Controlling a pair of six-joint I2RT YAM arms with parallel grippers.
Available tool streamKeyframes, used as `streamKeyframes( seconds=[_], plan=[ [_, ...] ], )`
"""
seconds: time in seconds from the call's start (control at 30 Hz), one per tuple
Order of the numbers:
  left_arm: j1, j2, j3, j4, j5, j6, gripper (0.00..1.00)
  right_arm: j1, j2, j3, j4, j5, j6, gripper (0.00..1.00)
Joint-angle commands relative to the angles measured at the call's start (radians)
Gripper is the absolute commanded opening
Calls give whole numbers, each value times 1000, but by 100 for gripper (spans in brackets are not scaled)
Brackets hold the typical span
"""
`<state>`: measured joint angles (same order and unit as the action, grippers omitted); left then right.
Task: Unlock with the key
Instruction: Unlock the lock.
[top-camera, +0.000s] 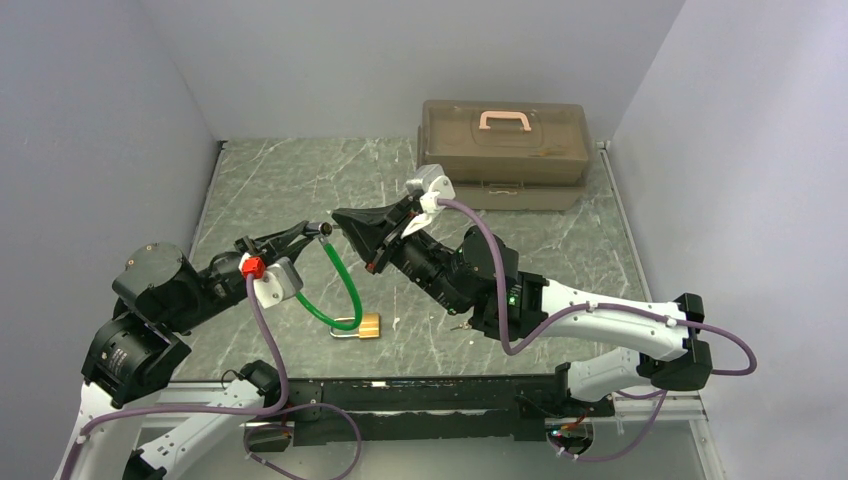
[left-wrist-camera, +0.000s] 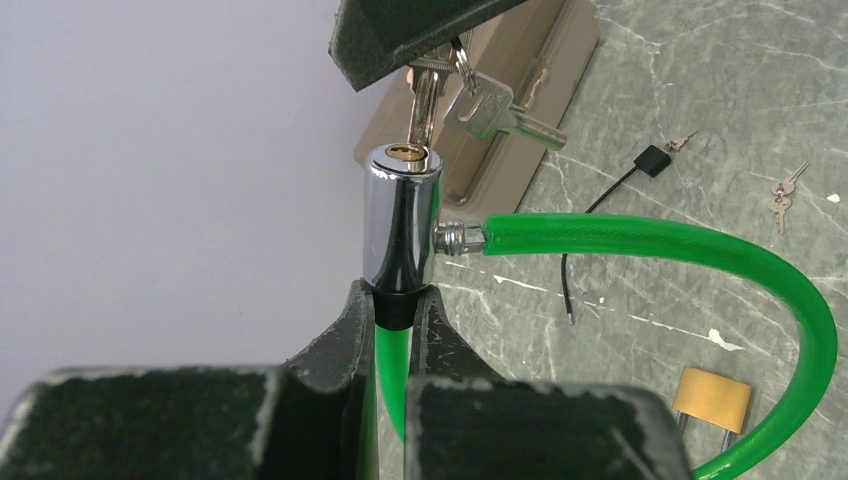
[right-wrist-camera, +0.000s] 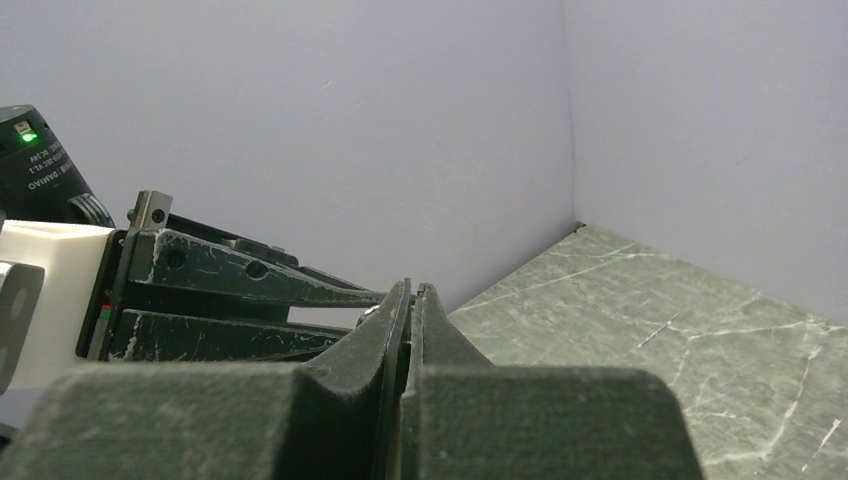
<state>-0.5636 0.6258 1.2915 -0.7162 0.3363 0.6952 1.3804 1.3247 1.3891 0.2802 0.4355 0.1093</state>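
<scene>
Left wrist view showed the left gripper (left-wrist-camera: 398, 310) narrowed around the black collar at the base of a chrome lock cylinder (left-wrist-camera: 400, 215), holding it upright in the air. Smooth and mirror-bright, the cylinder had a brass keyhole on top. The key (left-wrist-camera: 427, 100), silver metal with a thick round shaft, hung just above that keyhole with its tip touching it, pinched in the closed right gripper (left-wrist-camera: 430, 45); a second key (left-wrist-camera: 495, 112) dangled beside it on a ring. A glossy green cable (left-wrist-camera: 650, 240) left the cylinder's side and curved down and looped back toward the left gripper, above a brass padlock (left-wrist-camera: 712, 398) lying on the table (top-camera: 280, 180), dark green marble-patterned with pale veins. Tabletop with loose keys and a black cord on it lay around both arms. Plain grey walls (top-camera: 100, 120) closed in the left and right edges, and a tan plastic box (top-camera: 503, 140) with a pink handle sat against the back.
</scene>
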Motion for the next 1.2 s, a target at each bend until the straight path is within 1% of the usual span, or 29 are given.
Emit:
streamKeyframes(
  seconds=[0.0,0.83,1.17],
  plan=[
    [8,-9,37,73,13,3,0,-1,-45,-1,62,-17,15,0],
    [16,-22,42,70,30,-3,0,-1,26,72,57,-46,14,0],
    [22,-27,42,69,27,-6,0,-1,22,62,41,-38,36,0]
  ],
)
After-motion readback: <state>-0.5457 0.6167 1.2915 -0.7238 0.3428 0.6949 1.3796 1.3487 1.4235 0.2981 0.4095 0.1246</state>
